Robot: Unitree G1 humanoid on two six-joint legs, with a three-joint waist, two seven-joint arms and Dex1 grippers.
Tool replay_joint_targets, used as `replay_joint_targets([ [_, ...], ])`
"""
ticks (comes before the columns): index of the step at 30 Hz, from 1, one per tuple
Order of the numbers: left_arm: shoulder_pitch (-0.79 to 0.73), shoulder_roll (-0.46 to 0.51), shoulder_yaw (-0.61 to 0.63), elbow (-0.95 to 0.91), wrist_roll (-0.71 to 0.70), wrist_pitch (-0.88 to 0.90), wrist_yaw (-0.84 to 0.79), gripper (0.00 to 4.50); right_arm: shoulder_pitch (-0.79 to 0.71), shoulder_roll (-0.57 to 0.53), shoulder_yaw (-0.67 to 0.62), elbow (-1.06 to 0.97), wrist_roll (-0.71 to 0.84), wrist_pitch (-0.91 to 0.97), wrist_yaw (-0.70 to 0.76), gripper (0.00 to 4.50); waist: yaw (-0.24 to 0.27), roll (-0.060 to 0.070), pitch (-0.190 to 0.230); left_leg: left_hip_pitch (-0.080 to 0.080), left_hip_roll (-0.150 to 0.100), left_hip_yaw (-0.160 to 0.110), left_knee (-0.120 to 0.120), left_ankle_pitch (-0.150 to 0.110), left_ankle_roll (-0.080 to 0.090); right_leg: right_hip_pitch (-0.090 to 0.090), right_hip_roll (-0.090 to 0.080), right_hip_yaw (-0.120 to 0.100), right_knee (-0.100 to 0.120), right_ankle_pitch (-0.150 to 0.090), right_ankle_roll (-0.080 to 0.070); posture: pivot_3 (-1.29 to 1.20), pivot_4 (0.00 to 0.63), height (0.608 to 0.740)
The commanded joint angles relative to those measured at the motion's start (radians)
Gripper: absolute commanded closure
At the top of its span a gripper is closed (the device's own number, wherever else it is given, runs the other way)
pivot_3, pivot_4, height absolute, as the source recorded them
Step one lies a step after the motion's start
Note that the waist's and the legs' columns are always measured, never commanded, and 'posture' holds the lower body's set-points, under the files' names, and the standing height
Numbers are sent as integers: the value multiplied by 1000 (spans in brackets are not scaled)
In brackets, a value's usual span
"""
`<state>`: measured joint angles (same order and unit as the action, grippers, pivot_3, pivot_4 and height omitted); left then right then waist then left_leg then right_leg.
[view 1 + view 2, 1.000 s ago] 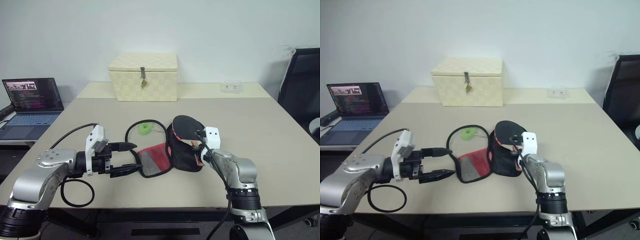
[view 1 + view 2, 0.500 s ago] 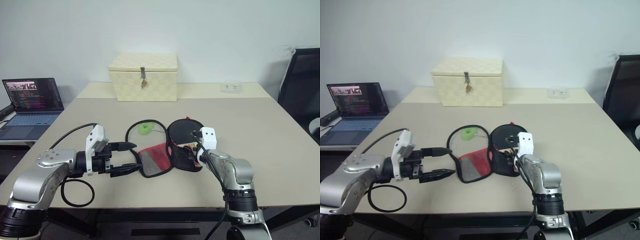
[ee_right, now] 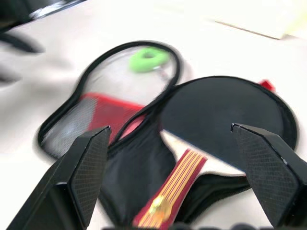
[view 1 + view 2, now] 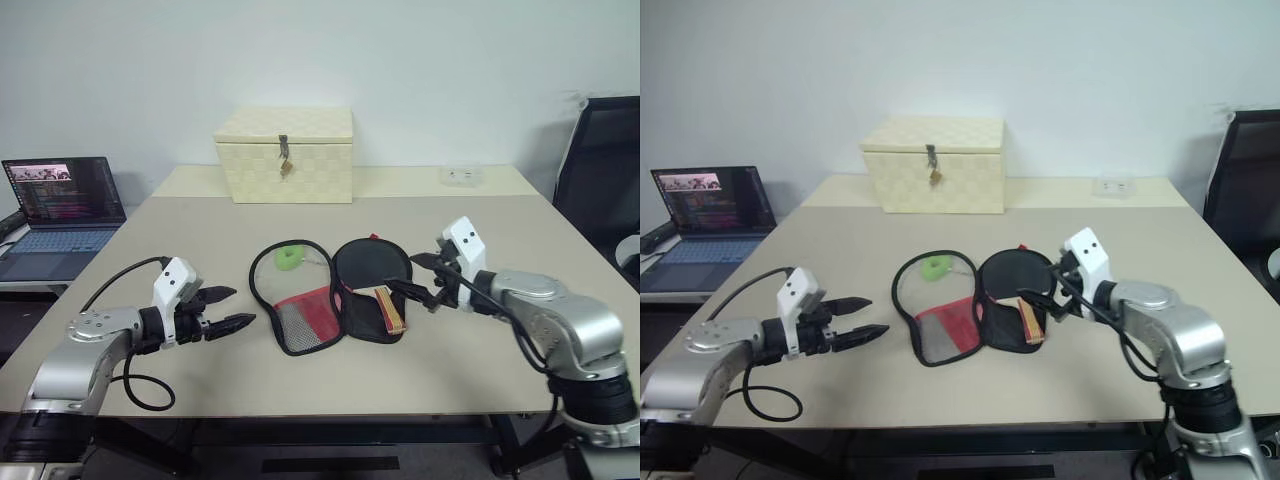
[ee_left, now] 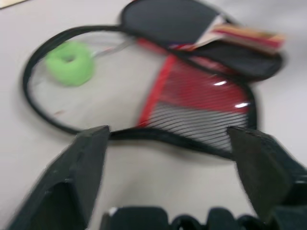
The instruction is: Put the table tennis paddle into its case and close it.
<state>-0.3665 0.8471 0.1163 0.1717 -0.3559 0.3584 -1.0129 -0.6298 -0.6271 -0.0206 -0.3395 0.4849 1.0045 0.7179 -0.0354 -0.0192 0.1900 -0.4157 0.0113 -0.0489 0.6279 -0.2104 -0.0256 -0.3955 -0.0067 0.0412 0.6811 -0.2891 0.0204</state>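
The case (image 4: 300, 318) lies unzipped and spread flat mid-table, with its red mesh half on the left and its black half on the right. Its green ring (image 4: 291, 258) rests inside the zip loop. The table tennis paddle (image 4: 372, 268) lies black face up on the black half, handle (image 4: 390, 308) pointing toward me. My left gripper (image 4: 243, 305) is open, low over the table, a short way left of the mesh end and apart from it. My right gripper (image 4: 402, 272) is open and empty, hovering just right of the paddle. The right wrist view looks down on the paddle (image 3: 220, 115).
A cream woven latched box (image 4: 285, 155) stands at the back of the table (image 4: 520, 330). A laptop (image 4: 62, 205) sits on a lower surface to the left. A black chair (image 4: 600, 170) is at the right. A black cable loop (image 4: 140, 385) hangs by my left arm.
My right gripper opened, let go of the paddle's handle and pulled up and to the right. The paddle now lies flat. My left gripper drew back left.
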Motion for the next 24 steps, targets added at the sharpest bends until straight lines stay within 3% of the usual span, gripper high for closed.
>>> replay_joint_targets([
  [1,-44,-5,-33,90,69,-85,-5,1996,17,-64,-14,-42,35,-56,90,75,0,0,0,0,0,0,0,0,0,0,0,0,0,0,0,0,150,740],
  [8,-161,-66,-95,282,154,-174,3,4467,38,-82,-7,-54,47,-67,105,75,5,-1,0,-1,0,-1,1,0,0,0,-1,-1,1,0,0,0,150,740],
  [17,-328,-208,-158,546,251,-284,35,4489,52,-106,9,-70,53,-80,113,75,6,-1,0,-2,-2,-1,2,0,0,0,0,-1,1,0,0,0,150,740],
  [24,-388,-287,-184,634,280,-328,12,4489,65,-130,-3,-79,54,-82,107,75,9,-1,-1,-1,-3,-2,3,0,0,2,0,-2,1,0,0,0,150,740],
])
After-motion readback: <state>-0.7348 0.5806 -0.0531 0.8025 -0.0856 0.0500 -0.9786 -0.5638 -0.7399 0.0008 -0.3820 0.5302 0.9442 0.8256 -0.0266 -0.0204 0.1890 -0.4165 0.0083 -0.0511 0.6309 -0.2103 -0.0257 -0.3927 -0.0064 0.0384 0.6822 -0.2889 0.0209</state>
